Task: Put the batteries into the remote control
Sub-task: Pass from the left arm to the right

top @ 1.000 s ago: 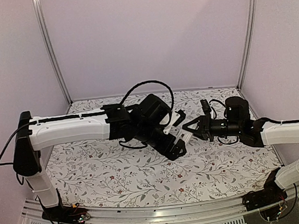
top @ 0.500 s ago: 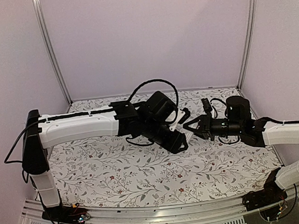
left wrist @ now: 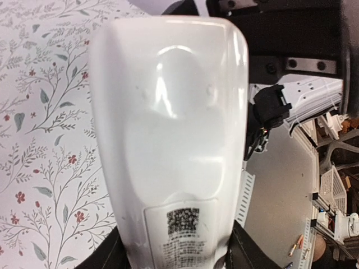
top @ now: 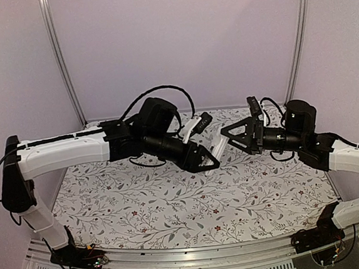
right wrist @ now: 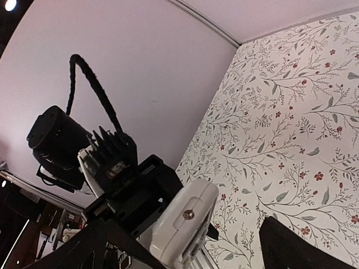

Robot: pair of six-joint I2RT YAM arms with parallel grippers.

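remote control [left wrist: 168, 140], a small white rectangular plastic bar, hangs in the air above the middle of the table. the left gripper [top: 210, 157] pinches it at one end, black fingers [left wrist: 241, 255] pressing on both its sides. in the top view its long axis runs from about 7 o'clock to 1 o'clock, with the free end aimed at the right gripper [top: 229, 136]. that gripper sits just beside the free end, at about 2 o'clock from it, jaws spread wide and holding nothing. it looks the better placed to work on the remote. a smooth face with a printed label [left wrist: 182, 221] is turned toward the left wrist camera. no batteries show in any view. below lies the floral-patterned table cloth [top: 141, 201], and nothing stands between the two grippers.
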